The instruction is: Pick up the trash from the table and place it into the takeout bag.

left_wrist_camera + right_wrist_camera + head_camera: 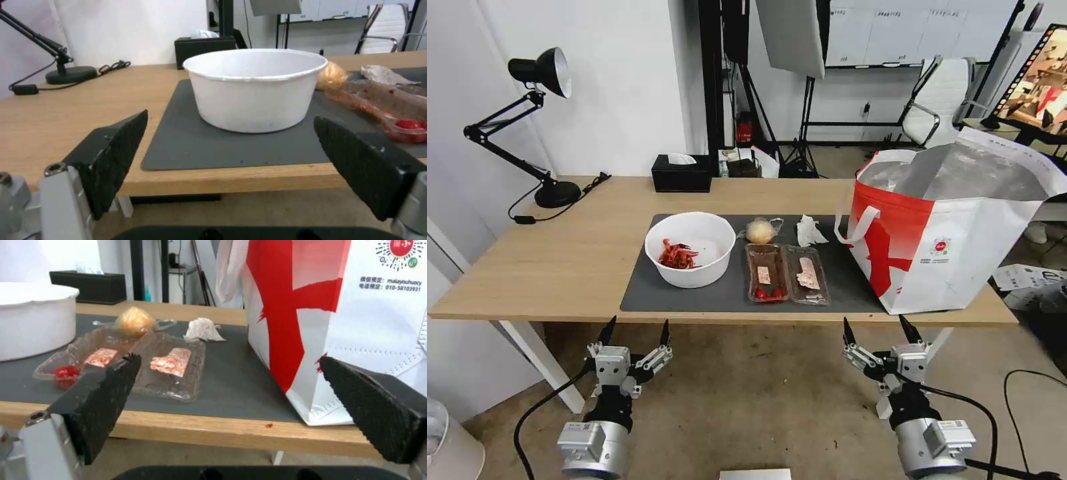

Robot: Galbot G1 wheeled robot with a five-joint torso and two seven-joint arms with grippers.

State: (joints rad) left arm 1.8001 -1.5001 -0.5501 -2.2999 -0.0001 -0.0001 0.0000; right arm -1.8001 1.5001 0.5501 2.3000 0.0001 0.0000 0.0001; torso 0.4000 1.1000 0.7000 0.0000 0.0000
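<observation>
Left tool (635, 328) – spread, right tool (877, 325) spread, red shells (677, 255) in bowl (691, 248)

On the table (560, 253) lies a mat (647, 293); the bowl (691, 248) sits at its left, the hinged tray (788, 273) just right of it, the wrapped lump (760, 231) and tissue (808, 231) behind the tray, the takeout bag (954, 233) at the right end, the tissue box (681, 175) and lamp (547, 120) behind
</observation>
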